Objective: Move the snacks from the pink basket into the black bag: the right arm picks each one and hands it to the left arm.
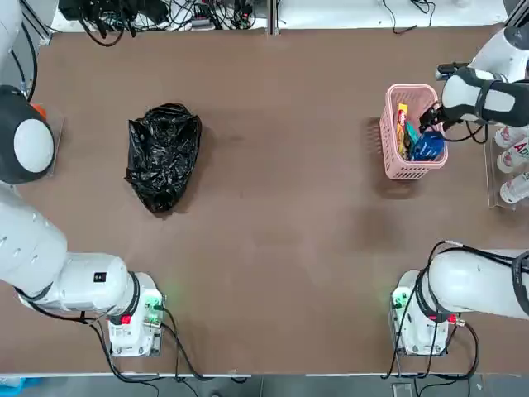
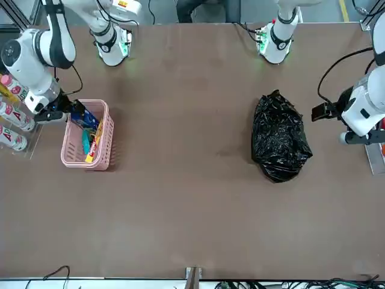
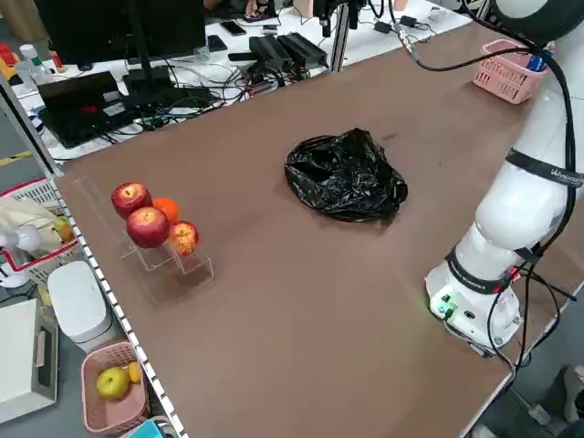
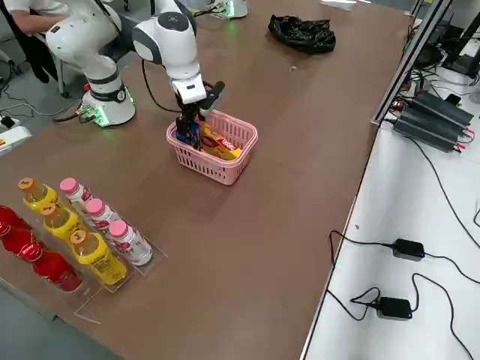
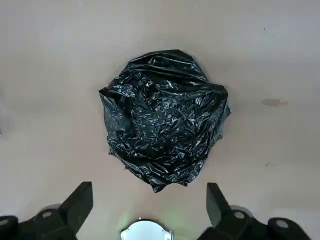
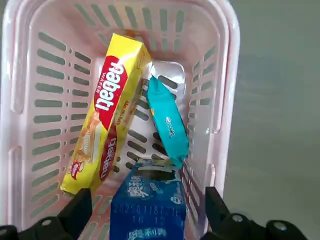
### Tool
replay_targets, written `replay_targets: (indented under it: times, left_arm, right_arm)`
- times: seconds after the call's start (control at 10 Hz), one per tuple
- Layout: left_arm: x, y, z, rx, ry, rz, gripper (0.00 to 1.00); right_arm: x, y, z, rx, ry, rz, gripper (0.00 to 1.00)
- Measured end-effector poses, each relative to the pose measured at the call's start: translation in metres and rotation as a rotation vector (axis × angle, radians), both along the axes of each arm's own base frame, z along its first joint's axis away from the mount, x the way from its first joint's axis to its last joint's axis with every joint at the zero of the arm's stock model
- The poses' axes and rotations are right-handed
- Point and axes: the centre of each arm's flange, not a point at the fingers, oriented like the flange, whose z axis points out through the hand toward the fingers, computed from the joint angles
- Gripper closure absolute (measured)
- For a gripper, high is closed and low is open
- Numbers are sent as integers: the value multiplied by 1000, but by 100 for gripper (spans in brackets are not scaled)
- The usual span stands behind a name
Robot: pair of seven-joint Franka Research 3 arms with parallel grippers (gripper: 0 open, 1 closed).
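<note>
Three snacks lay in the pink basket (image 6: pixel 227 75): a yellow packet (image 6: pixel 107 112) with red print leaning along one side, a teal packet (image 6: pixel 167 122) beside it toward the middle, and a blue packet (image 6: pixel 147 207) standing at the end nearest the right gripper (image 6: pixel 145 220). That gripper hung over the basket with its jaws spread wide, and in the right wrist view the blue packet sat squarely between the two fingers (image 6: pixel 77 207); whether either finger touched it could not be told. The yellow and teal packets lay farther along the basket, beyond the fingertips. In the top view the basket stood on the table (image 1: pixel 273 248) at the robot's right, with the right gripper at the basket's outer edge, beside a rack of white bottles (image 1: pixel 512 161).

The black bag (image 1: pixel 163 155) lay crumpled on the robot's left side of the table, well apart from the basket. The left gripper (image 5: pixel 147 215) hovered above it with its jaws likewise wide and nothing between them; the bag lay ahead of the fingertips, apart from them. Red and orange fruits (image 3: pixel 151 219) sat on a clear stand at the table's left edge.
</note>
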Motion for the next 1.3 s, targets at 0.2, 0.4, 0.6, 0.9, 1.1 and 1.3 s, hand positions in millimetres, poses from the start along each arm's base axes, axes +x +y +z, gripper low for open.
replay_targets:
  times: [0.2,0.4,0.6,0.9,1.1,1.3]
  left_arm:
    - [0,0,0,0,0,0,0]
    - [0,1,0,0,-1,4,0]
    - [0,2,0,1,-1,6,0]
    - [0,3,0,1,-1,9,0]
    - [0,3,0,1,-1,9,0]
    - [0,3,0,1,-1,10,0]
  right_arm:
    - [-2,0,-4,-1,3,12,0]
    - [-2,-1,-7,-2,7,37,0]
    - [-4,-1,-12,-2,16,44,0]
    - [-10,0,-18,0,26,47,0]
    - [-12,1,-22,-2,18,48,2]
    - [-14,1,-24,-2,18,56,7]
